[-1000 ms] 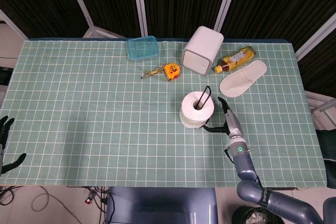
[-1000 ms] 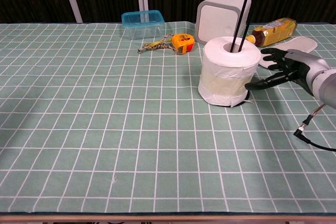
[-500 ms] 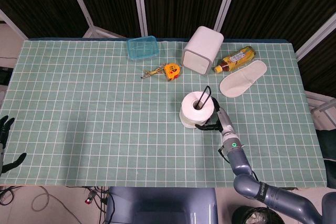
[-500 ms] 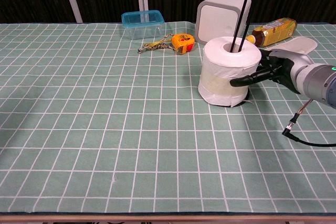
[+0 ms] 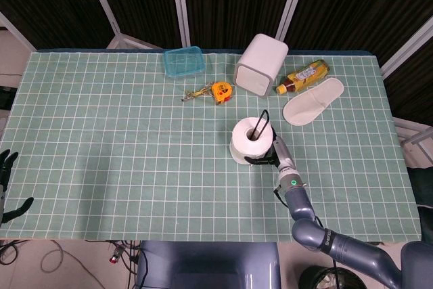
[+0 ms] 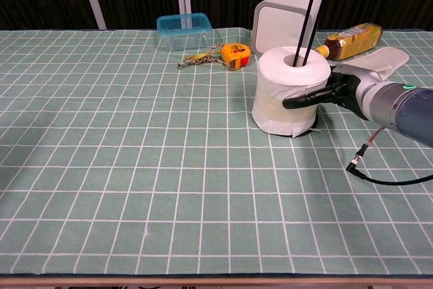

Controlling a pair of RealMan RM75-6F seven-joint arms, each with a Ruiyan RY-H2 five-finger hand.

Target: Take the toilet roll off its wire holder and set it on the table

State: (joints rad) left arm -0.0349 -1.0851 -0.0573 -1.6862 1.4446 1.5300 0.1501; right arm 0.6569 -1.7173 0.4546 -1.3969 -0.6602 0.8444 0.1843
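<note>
**Right robot hand closes in on the toilet roll**

Over the last second the right robot hand [image 6: 338, 91] has travelled from just beside the toilet roll [image 6: 289, 93] to its flank. A second ago it hung apart from the paper with fingers spread; now the dark fingers [image 6: 301, 100] wrap round the near side of the roll, pressed against the paper, and the roll has shifted slightly to the left on the table [image 5: 122, 133]. The grasp therefore looks made or very nearly made, though the far side of the hand is hidden behind the roll, so how firmly it holds is a judgement.

The roll itself stands upright near the middle-right of the table, threaded on the black rod of the wire holder [image 6: 308, 15], which rises through its core and well above it. It has not been lifted. The next move must go straight up along that rod, high enough for the core to clear the top; any sideways pull risks dragging or tipping the holder.

The right forearm lies low over the table, reaching in from the robot's near right, wrist level with the roll's middle. The left robot hand [image 5: 7, 184] hangs off the table's left edge, fingers apart, holding nothing.
</note>
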